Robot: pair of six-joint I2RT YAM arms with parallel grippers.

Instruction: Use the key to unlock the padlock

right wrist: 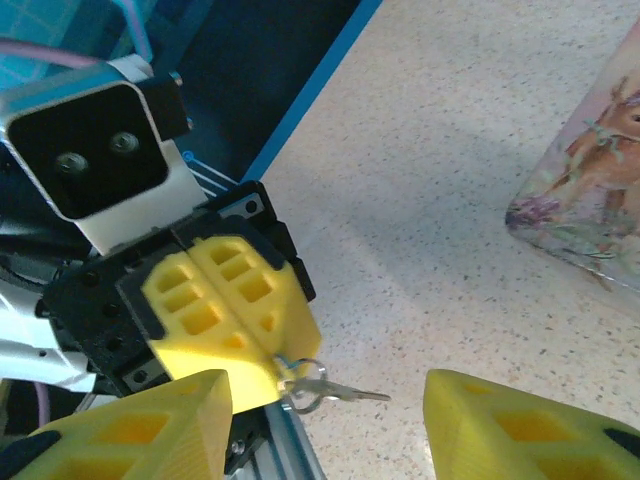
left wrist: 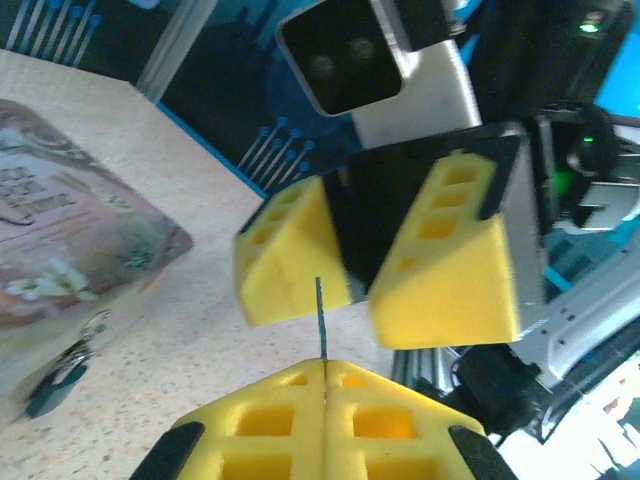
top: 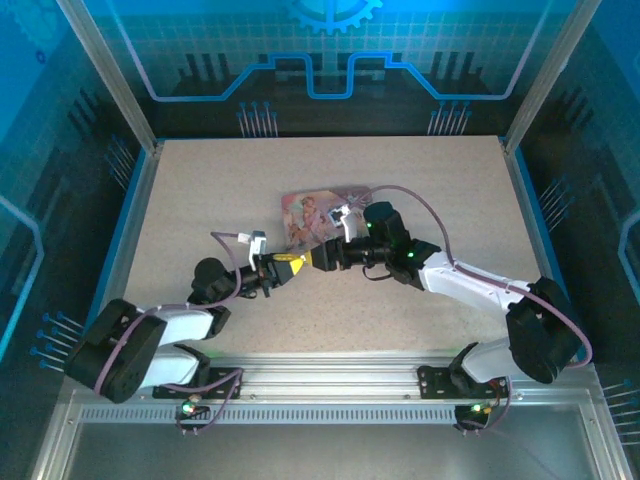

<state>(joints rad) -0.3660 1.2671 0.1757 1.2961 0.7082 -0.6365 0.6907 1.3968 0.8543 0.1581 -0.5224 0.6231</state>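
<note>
1. The left gripper [top: 288, 265] is seen clenched on the key [right wrist: 350, 393]. Its yellow fingers [left wrist: 300, 420] are pressed flat together, with the key's head caught in the seam.
2. The key's long axis is seen to run straight out along the left gripper's own axis. Its tip is pointed right and slightly far, toward the right gripper [top: 318, 258].
3. In the left wrist view the key is seen edge-on as a thin upright line. In the right wrist view it lies nearly level, and a small ring [right wrist: 303, 385] is seen at its head just beside the left gripper's fingertips.
4. The right gripper is closing, with its fingers [right wrist: 520, 430] about half open. It faces the left gripper, and the key's tip is directed at the gap between them without being touched.
5. The padlock [left wrist: 55, 385] is found on the speckled table [top: 200, 200], against the near edge of the pink picture-printed tin [top: 320, 215]. Whether it is hooked to the tin cannot be told.
6. The tin lies flat just beyond the two grippers.
</note>
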